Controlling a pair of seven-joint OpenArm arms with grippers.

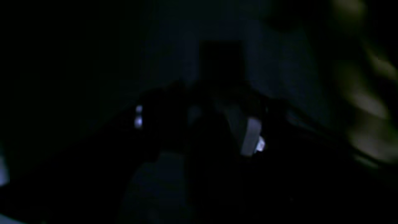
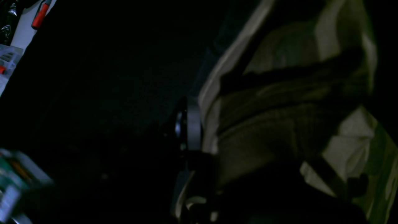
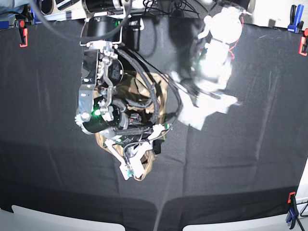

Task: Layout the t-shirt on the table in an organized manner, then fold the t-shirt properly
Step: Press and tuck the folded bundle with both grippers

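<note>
Still in the laying-out step, the right gripper (image 3: 129, 156) is pinching the bunched camouflage t-shirt (image 3: 144, 86) above mid-tabletop (image 3: 250, 163), while the blurred left gripper (image 3: 204, 113), seemingly spread, needs an opposite edge.

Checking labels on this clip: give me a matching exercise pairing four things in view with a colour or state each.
Things:
1. t-shirt
2. table
3. right pincer
4. left arm

States:
A. covered in black cloth
B. motion-blurred in the base view
C. bunched up, camouflage print
D. shut on the t-shirt

Pairs: 1-C, 2-A, 3-D, 4-B
</note>
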